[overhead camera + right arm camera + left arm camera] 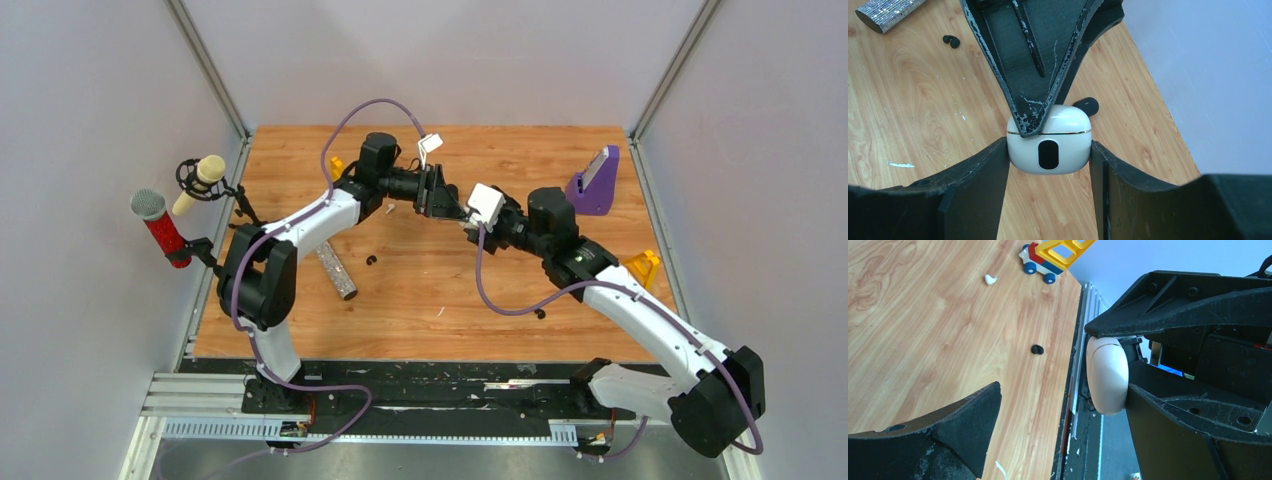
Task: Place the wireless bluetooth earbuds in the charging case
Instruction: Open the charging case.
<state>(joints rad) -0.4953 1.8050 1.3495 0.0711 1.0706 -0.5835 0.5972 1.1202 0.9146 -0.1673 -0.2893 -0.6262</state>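
Earbuds (951,41): none seated as far as I can see.

Right wrist: black ones lie loose on the table (923,115) near the glitter tube (888,11). The right gripper (1049,149) is clamped on the two sides of the charging case (1068,150), holding it clear of the wood. The lid seam is shut. The lid end points away from the lens, toward a finger (1033,65) of the left gripper (447,203) whose tip sits on the seam. The case's wide axis runs jaw to jaw, with the dark-oval face toward the camera. There's a dark rounded item just behind the case; can't tell what it is.

Left wrist: left jaws are spread wide and hold nothing. The case shows edge-on, long axis up-down in frame. A white bud (990,279) and a black bud (1037,349) lie loose, with the toy truck (1040,262) beyond.

Top: the case is hidden where the two tools meet over mid-table.

My read: this is the lid-opening step. All picking and seating is still to do.
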